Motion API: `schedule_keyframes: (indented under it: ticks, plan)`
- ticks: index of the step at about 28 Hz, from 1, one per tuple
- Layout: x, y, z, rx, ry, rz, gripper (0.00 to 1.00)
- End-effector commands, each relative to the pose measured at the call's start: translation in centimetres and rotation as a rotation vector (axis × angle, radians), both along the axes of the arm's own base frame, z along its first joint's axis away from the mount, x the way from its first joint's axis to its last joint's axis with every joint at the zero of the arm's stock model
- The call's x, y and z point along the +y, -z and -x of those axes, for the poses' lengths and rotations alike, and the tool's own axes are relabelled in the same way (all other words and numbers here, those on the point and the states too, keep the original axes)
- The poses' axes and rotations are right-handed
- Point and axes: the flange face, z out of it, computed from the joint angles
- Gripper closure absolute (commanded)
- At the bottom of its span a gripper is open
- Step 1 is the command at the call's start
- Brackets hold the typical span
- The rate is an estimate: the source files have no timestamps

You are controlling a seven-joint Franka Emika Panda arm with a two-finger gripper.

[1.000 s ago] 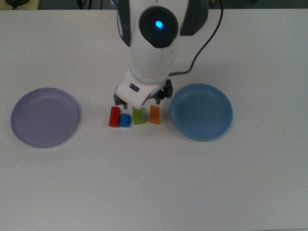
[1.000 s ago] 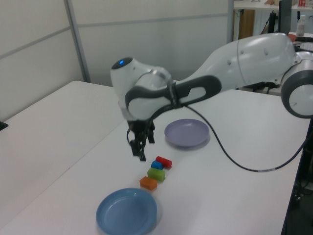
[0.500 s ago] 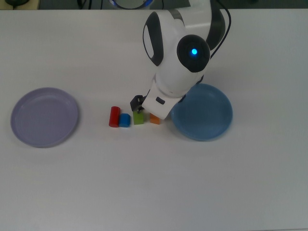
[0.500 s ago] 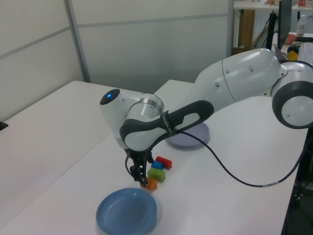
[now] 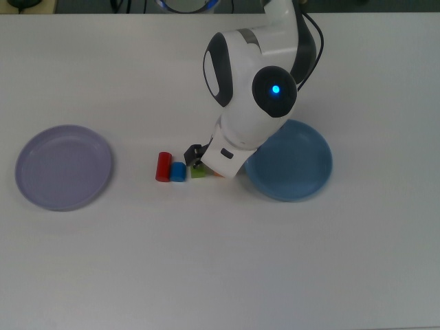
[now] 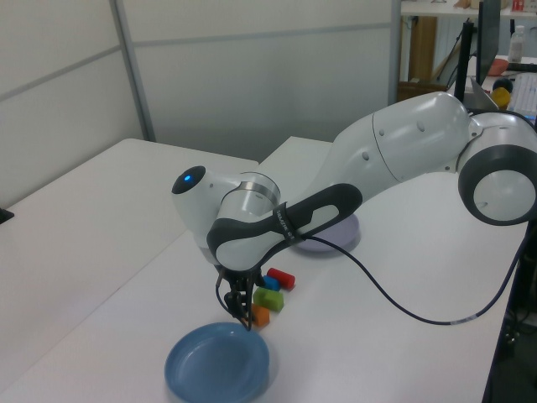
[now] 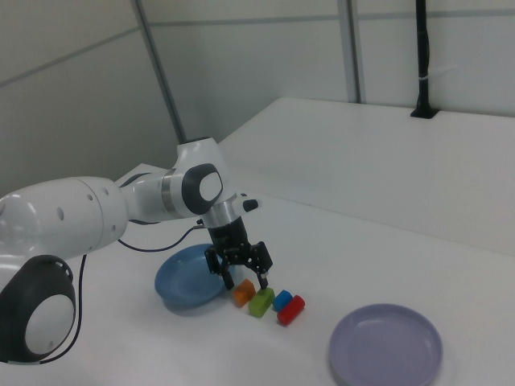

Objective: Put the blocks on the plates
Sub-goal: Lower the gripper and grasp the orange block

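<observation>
In the middle of the white bench (image 5: 220,261), the arm reaches down over a row of four blocks between the lavender plate (image 5: 63,167) at the top view's left and the blue plate (image 5: 292,161) at its right, both bare, so every block remains to be placed. The claw (image 7: 243,281) stands spread wide astride the orange block (image 7: 243,294), holding nothing; beside it lie the green bar (image 7: 261,302), the blue piece (image 7: 282,301) and the red cylinder (image 7: 291,310).

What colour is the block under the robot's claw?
Orange, seen best in the right view.
</observation>
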Motion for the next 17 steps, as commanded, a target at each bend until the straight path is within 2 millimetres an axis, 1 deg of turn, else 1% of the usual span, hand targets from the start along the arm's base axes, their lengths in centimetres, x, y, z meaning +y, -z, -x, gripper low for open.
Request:
schedule_keyframes:
  ticks: [1, 4, 5, 6, 8, 9, 15, 16, 17]
  plan:
    - [0.3, -0.1, 0.0, -0.026, 0.005, 0.013, 0.03]
    - [0.6, 0.2, 0.1, -0.021, 0.0, 0.016, 0.04]
    - [0.9, 0.8, 0.1, -0.013, -0.006, 0.018, 0.04]
    - [1.3, 0.9, 0.2, -0.012, -0.013, 0.019, 0.06]
    - [1.5, 1.1, 0.2, -0.01, -0.018, 0.023, 0.13]
    - [1.5, 1.1, 0.2, -0.011, -0.019, 0.025, 0.14]
    - [1.5, 1.1, 0.2, -0.011, -0.021, 0.028, 0.36]
    - [1.5, 1.1, 0.2, -0.01, -0.02, 0.028, 0.45]
    - [1.4, 1.0, 0.2, -0.011, -0.019, 0.028, 0.49]
